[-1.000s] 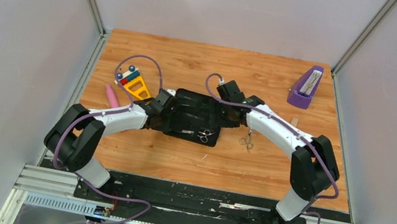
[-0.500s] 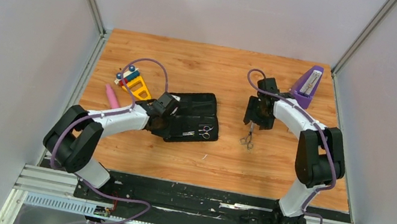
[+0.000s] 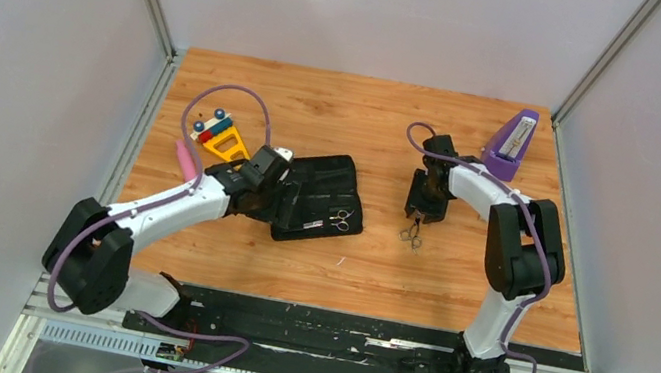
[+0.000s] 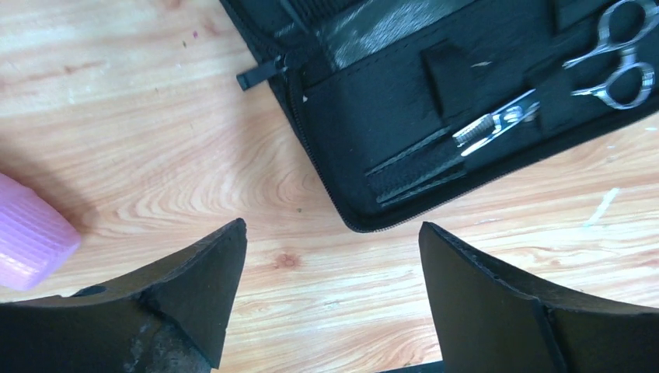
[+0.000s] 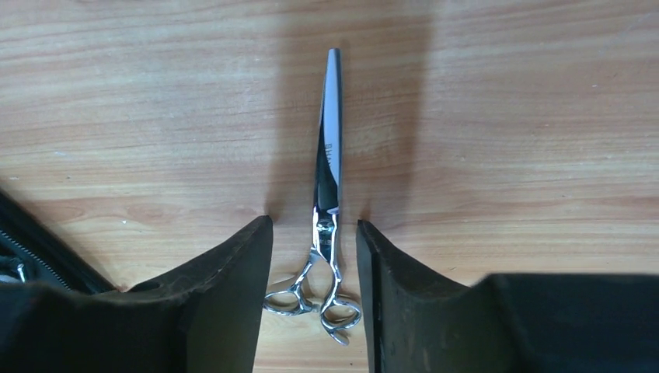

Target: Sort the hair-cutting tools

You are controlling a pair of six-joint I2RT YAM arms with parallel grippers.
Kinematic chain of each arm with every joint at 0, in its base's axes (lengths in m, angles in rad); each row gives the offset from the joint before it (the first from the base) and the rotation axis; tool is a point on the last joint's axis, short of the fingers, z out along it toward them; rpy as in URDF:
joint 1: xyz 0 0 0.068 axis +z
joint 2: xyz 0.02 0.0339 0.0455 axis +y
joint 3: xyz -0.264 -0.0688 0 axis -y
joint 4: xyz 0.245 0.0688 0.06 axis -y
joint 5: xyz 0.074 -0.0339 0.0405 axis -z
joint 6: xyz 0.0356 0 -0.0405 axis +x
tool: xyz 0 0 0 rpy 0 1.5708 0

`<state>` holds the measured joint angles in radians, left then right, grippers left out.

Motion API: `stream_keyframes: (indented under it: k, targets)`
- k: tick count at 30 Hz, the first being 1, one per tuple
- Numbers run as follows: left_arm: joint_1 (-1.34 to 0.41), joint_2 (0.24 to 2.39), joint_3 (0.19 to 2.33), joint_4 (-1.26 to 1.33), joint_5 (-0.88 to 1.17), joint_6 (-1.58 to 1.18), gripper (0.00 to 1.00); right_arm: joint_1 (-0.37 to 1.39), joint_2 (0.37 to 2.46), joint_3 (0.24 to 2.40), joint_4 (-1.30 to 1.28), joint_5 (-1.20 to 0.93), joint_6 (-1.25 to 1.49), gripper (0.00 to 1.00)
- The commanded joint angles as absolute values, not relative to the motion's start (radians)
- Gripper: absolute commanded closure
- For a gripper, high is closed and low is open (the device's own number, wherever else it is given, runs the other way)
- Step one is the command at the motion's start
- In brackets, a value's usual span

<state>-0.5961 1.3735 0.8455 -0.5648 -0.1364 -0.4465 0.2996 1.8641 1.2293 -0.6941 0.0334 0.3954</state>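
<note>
One pair of silver scissors [image 5: 330, 155] lies loose on the wooden table [image 3: 244, 253], right of the black zip case [image 3: 316, 189]. My right gripper [image 5: 313, 225] stands over its pivot, one finger on each side, open with a narrow gap to the metal. From above, that gripper [image 3: 424, 210] sits just above the loose scissors [image 3: 413, 233]. A second pair of scissors [image 4: 618, 58] is strapped inside the open case [image 4: 373, 93], next to slim black strips [image 4: 420, 165] that may be combs. My left gripper [image 4: 332, 252] is open and empty over bare wood at the case's corner.
A pink tube [image 4: 31, 245] lies left of my left fingers and shows from above as a pink tube [image 3: 184, 158]. A yellow toy with coloured blocks [image 3: 225, 137] sits behind it. A purple stand [image 3: 509, 145] is at the back right.
The case turned slightly in my left gripper, which then opened wide and let it go. My right gripper swung right over the loose scissors, and its jaws have narrowed around them.
</note>
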Motion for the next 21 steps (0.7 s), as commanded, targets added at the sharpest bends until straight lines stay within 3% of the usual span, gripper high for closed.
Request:
stream_keyframes:
  k: [1, 5, 11, 21]
  targets:
    - [-0.603, 1.278, 0.896, -0.553, -0.156, -0.449, 0.07, 0.293, 1.912, 1.22, -0.655, 0.065, 0.418, 0.59]
    - [-0.608, 1.23, 0.889, -0.51, -0.121, -0.448, 0.01, 0.293, 1.897, 1.211, -0.634, 0.061, 0.421, 0.76]
    - [-0.643, 1.23, 0.881, -0.373, -0.059, -0.455, 0.0, 0.293, 1.802, 1.182, -0.588, 0.018, 0.436, 0.99]
    - [-0.705, 1.433, 0.991, -0.15, 0.037, -0.454, 0.0, 0.292, 1.684, 1.128, -0.498, -0.085, 0.469, 1.0]
